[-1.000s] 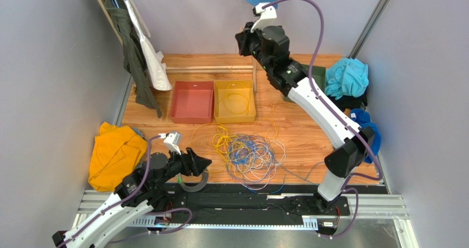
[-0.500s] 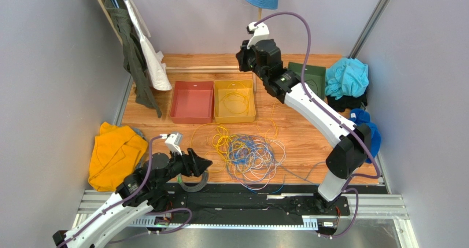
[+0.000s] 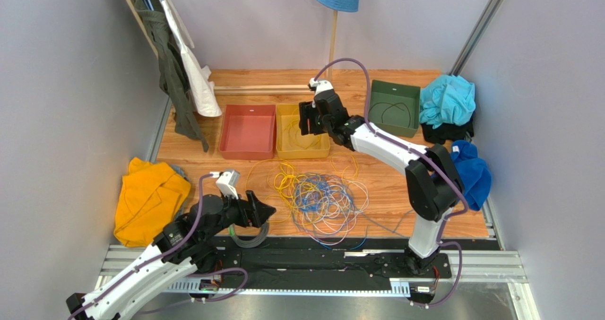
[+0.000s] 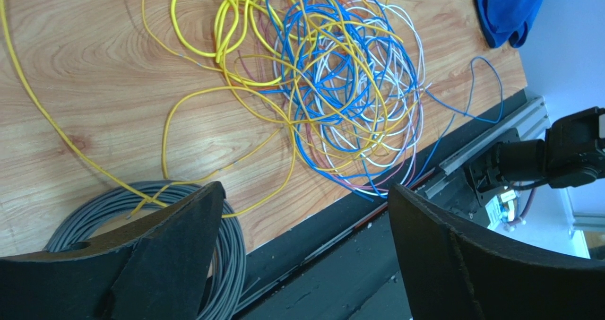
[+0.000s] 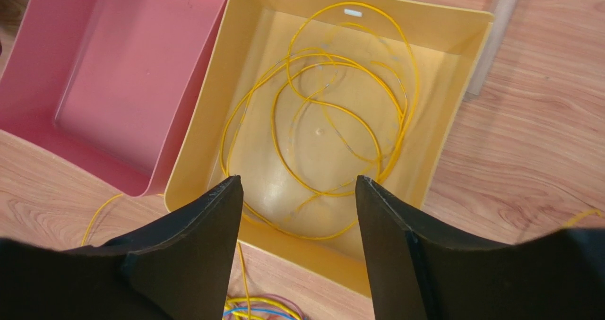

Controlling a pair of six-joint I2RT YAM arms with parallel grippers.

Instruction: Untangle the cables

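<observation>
Your right gripper [image 5: 297,185] hangs open and empty over the yellow bin [image 5: 213,121], midway along the far edge of the table. One yellow cable [image 5: 334,114] lies curled inside, so that drop looks done. Lift straight up so the fingers catch no loop.

The cables [image 3: 321,196] sit tangled in the middle, towards the near edge. Take next a yellow loop on the heap's fringe, not its core, and draw it slowly. Your left gripper [image 4: 305,192], jaws wide and holding nothing, could pin the heap meanwhile.

The right wrist view and the top view both show the pink bin [image 5: 121,72] bare. Only the left wrist view shows a yellow strand crossing the grey coil [image 4: 234,263] just beside its finger. Mind that.
</observation>
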